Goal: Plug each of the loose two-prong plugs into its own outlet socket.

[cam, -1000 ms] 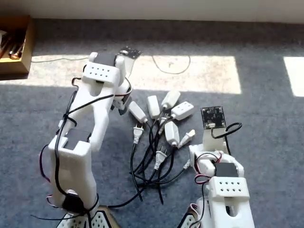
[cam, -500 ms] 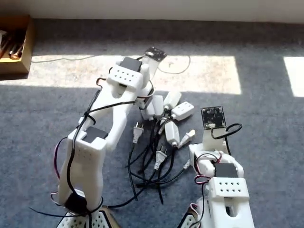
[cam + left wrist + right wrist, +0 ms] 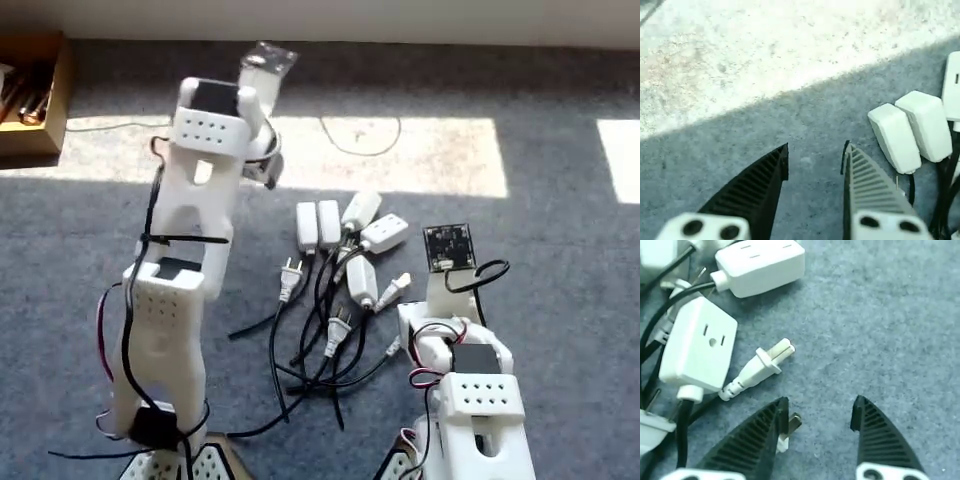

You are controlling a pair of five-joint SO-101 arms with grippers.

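Grasp selection comes first: the right fingers (image 3: 875, 440) stand released over the carpet (image 3: 880, 330), with a white two-prong plug (image 3: 765, 362) lying just ahead of one fingertip, outside the gap, its prongs pointing away from the socket block (image 3: 697, 345) beside it. Centre the gap over the plug's body and close there, not on cord or prongs, so the prongs are left free. The left fingers (image 3: 865, 185) are likewise released and empty, two white socket blocks (image 3: 895, 137) just outside one fingertip; they would best pin a block while the plug goes in.
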